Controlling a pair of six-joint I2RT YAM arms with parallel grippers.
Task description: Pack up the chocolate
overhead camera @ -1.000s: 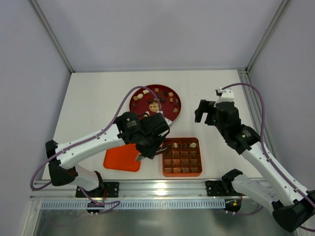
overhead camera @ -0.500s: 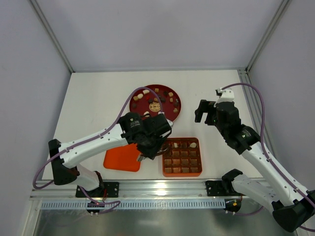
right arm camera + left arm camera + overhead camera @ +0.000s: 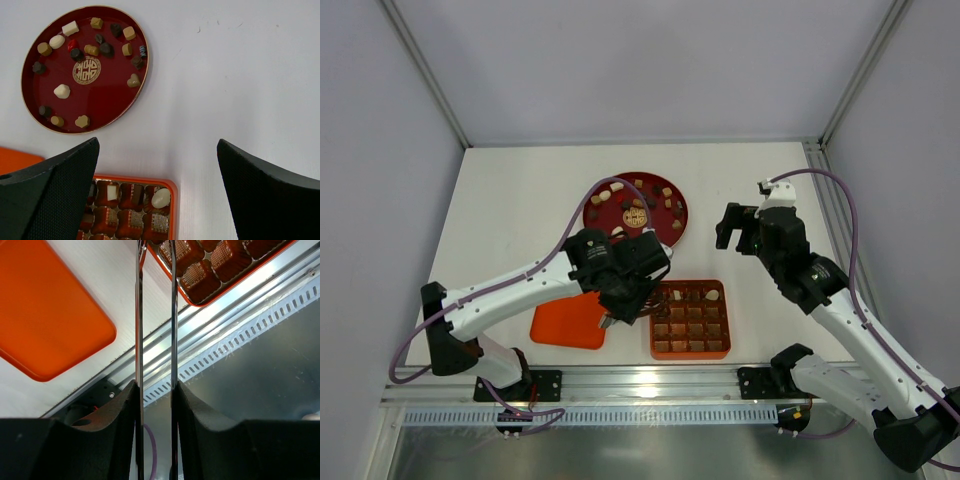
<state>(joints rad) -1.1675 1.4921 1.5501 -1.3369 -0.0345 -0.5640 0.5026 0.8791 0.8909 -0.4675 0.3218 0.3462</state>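
Cream, caramel and dark chocolate (image 3: 62, 91) lies mostly on the round red plate (image 3: 107, 102), a few pieces in the far row of the orange gridded tray (image 3: 173, 186) — right tool (image 3: 733, 228) spread wide, empty; left tool (image 3: 608, 320) at the tray's left edge, blades narrowly parted, grip not discernible.

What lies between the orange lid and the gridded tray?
The left end effector, hanging over bare table beside the tray; clearest in the left wrist view.
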